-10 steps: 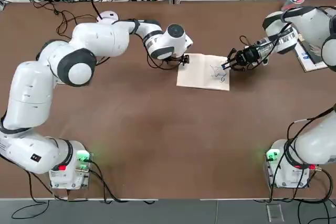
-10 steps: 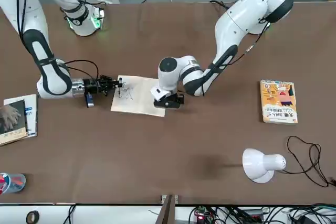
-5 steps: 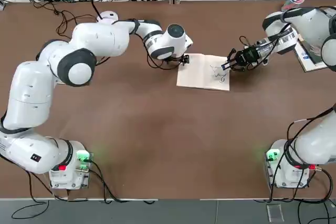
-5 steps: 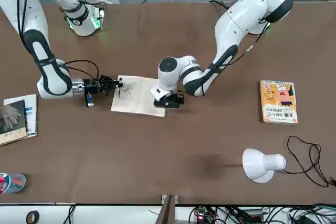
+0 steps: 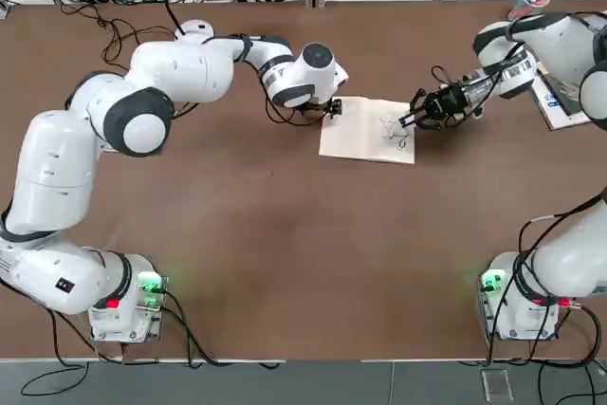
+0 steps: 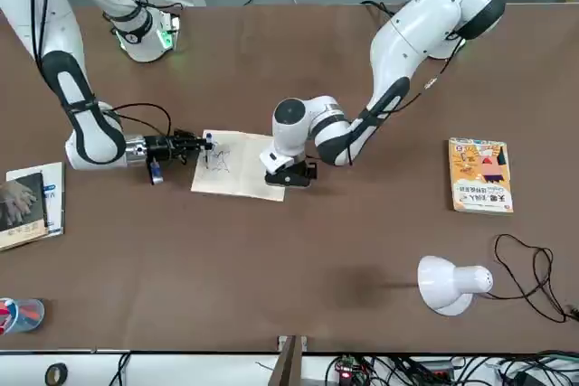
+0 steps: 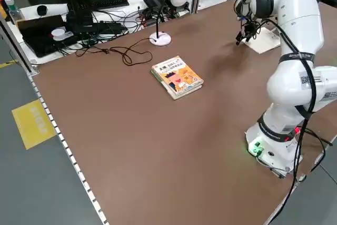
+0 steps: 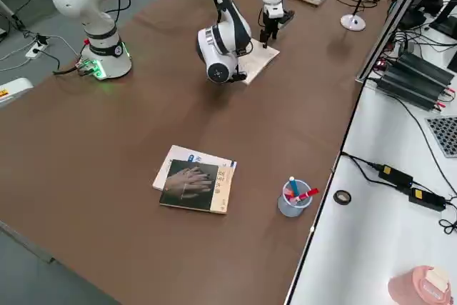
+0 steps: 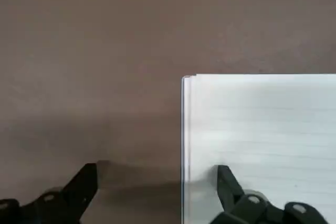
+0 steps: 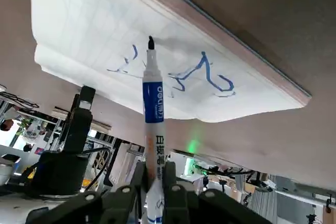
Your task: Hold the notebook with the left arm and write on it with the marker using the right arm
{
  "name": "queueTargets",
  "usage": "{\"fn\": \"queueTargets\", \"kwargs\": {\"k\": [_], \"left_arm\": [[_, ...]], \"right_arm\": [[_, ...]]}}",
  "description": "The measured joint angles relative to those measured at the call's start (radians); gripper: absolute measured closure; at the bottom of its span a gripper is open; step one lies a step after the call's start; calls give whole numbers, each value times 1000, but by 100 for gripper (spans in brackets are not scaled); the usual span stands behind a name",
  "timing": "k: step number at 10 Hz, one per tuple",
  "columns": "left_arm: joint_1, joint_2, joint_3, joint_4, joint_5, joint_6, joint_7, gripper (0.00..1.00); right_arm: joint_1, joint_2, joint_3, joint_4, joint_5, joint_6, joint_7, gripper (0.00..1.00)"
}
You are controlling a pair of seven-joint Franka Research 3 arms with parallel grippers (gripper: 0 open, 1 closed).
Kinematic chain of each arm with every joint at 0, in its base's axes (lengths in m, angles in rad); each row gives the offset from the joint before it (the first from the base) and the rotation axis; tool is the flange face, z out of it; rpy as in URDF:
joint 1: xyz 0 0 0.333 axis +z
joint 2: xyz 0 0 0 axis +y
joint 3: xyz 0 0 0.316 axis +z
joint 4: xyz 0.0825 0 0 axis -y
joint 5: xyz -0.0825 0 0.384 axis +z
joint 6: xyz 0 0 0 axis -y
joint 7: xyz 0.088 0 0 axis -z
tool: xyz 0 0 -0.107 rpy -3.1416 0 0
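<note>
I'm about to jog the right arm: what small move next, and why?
Probably ease the right end effector slightly down to the notebook: it grips the marker, whose bare tip points at the page beside blue strokes, seemingly just off the paper.

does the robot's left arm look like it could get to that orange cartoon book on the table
Probably yes, though I can't be certain of its reach: the left gripper is open at the notebook's edge, and only bare tabletop shows between it and the book.

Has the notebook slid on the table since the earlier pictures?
No, the notebook lies where it did, judged against the lamp in the front view.
</note>
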Motion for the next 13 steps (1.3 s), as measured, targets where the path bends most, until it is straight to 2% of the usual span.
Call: {"fn": "queueTargets", "kwargs": {"k": [13], "left_arm": [[0,0,0,0,0,0,0,0]], "right_arm": [[34,0,-1,1,0,1,-14,83]]}}
